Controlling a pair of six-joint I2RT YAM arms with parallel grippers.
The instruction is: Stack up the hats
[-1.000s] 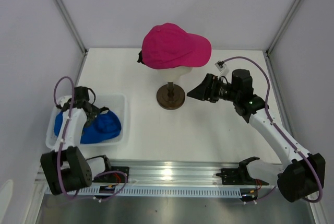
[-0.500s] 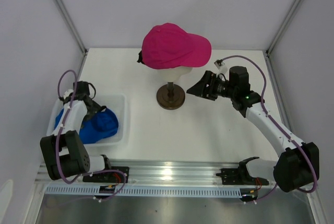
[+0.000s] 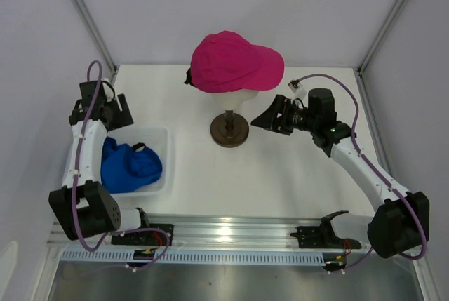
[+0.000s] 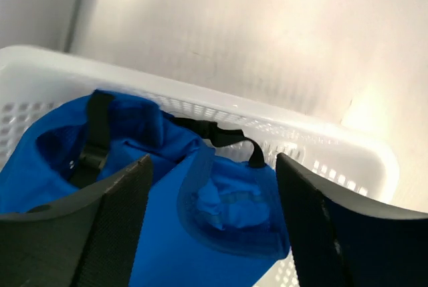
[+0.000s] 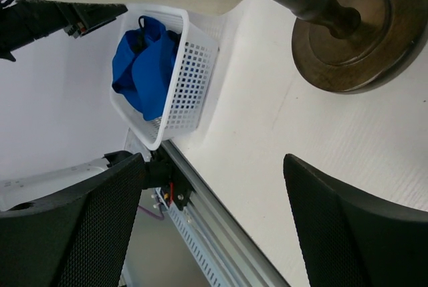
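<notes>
A magenta-pink hat (image 3: 235, 62) sits on the cream mannequin head. A royal blue hat (image 3: 131, 167) lies crumpled in the white mesh basket (image 3: 162, 135); the left wrist view shows it (image 4: 200, 213) below my fingers, black strap up. My left gripper (image 3: 119, 113) is open and empty, raised above the basket's far edge; in its own view (image 4: 210, 233) the jaws stand wide apart. My right gripper (image 3: 261, 121) is open and empty, just right of the stand and below the pink hat's brim; its own view (image 5: 214, 220) shows bare table between the jaws.
The brown stand (image 3: 229, 130) holds the head at mid-table; its base (image 5: 348, 33) is close in the right wrist view, with the basket (image 5: 190, 79) beyond. A metal rail (image 3: 231, 234) runs along the near edge. Grey walls enclose the table.
My left gripper has risen out of the basket and moved toward the far side, leaving the blue hat inside. My right gripper shifted slightly toward the stand, then held still.
</notes>
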